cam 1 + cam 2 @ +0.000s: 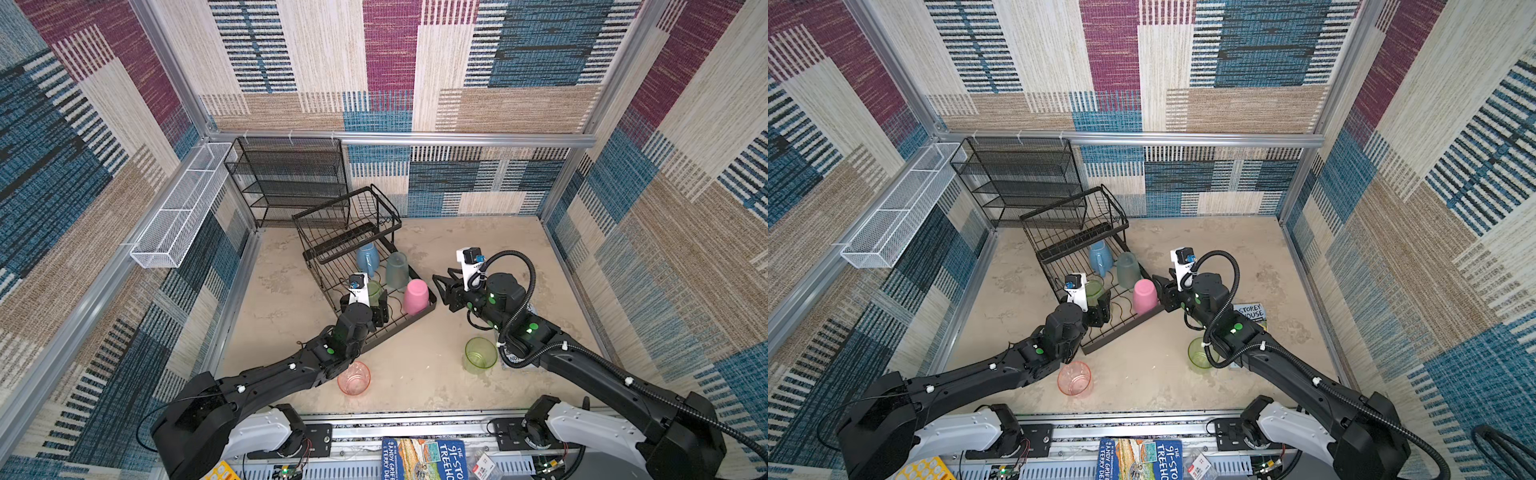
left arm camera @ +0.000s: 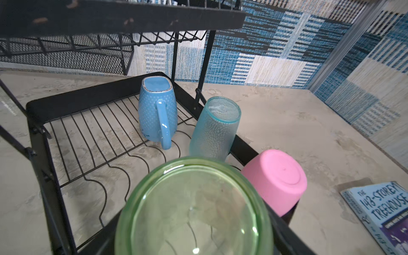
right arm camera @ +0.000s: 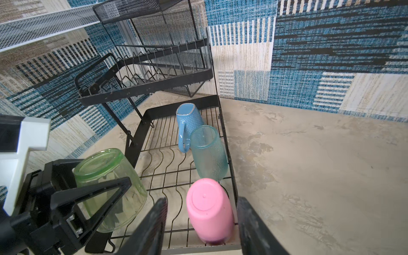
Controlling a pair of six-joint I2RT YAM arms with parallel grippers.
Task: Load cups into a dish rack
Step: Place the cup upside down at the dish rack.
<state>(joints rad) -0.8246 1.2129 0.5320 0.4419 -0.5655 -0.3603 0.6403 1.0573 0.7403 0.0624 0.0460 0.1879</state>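
The black wire dish rack [image 1: 399, 328] stands mid-table with its raised basket tier [image 1: 345, 212] at the back. On its lower tray stand a blue mug [image 1: 367, 258], a frosted grey-teal cup [image 1: 397, 270] and an opaque pink cup [image 1: 415, 296], all upside down. My left gripper [image 1: 376, 302] is shut on a translucent green cup [image 2: 194, 209], held upside down just over the tray's wavy wires. My right gripper [image 3: 203, 199] is open, its fingers [image 3: 154, 220] still short of the opaque pink cup [image 3: 209, 209] and higher than it. A second green cup [image 1: 481, 354] and a translucent pink cup [image 1: 354, 378] stand upright on the table.
A black mesh shelf unit [image 1: 291, 178] stands in the back left corner, with a white mesh trough [image 1: 178, 216] along the left wall. A book [image 1: 1250, 312] lies on the table under my right arm. Another book [image 1: 424, 457] lies beyond the table's front rail.
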